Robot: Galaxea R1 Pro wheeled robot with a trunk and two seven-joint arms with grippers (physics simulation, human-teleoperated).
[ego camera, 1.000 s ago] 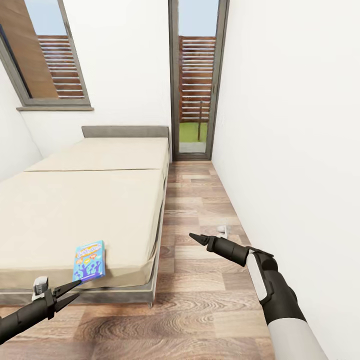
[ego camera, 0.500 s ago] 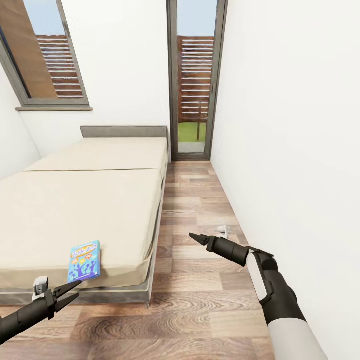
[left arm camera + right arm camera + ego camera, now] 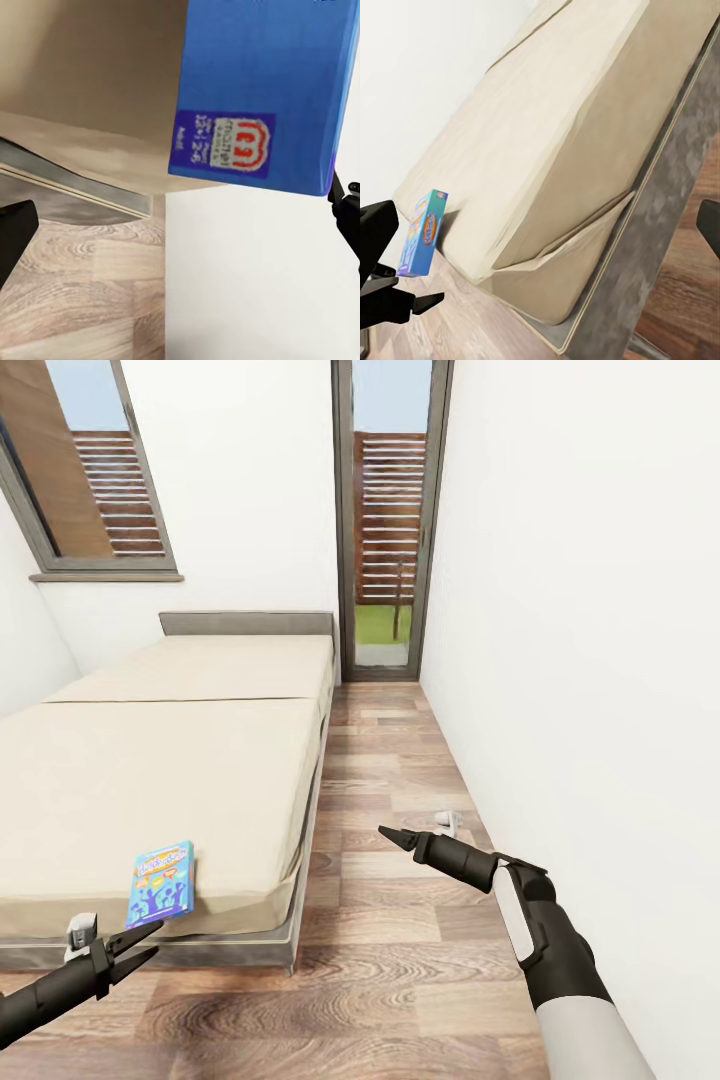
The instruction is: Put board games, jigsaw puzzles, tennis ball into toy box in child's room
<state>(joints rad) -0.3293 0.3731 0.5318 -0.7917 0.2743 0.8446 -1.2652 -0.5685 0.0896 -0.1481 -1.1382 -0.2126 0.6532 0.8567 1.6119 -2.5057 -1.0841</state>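
Note:
A blue board game point(image 3: 160, 884) with cartoon figures lies flat on the near corner of the bed point(image 3: 180, 760), a beige mattress on a grey frame. My left gripper point(image 3: 138, 946) hovers open just in front of and below that corner, a short way from the box. In the left wrist view the blue board game point(image 3: 262, 90) looms close between the spread fingers point(image 3: 15, 229). My right gripper point(image 3: 386, 832) is held out over the wooden floor beside the bed, open and holding nothing. The right wrist view has the board game point(image 3: 423, 232) at the mattress corner.
A narrow strip of wooden floor point(image 3: 390, 960) runs between the bed and the white wall point(image 3: 600, 660) on the right, up to a glass door point(image 3: 390, 520). A small white camera point(image 3: 447, 820) sits on my right gripper. A window point(image 3: 90, 470) is above the headboard.
The whole picture has slid a little leftward, so the camera has moved; bed and board game shifted together. Both arms keep the same pose in the view.

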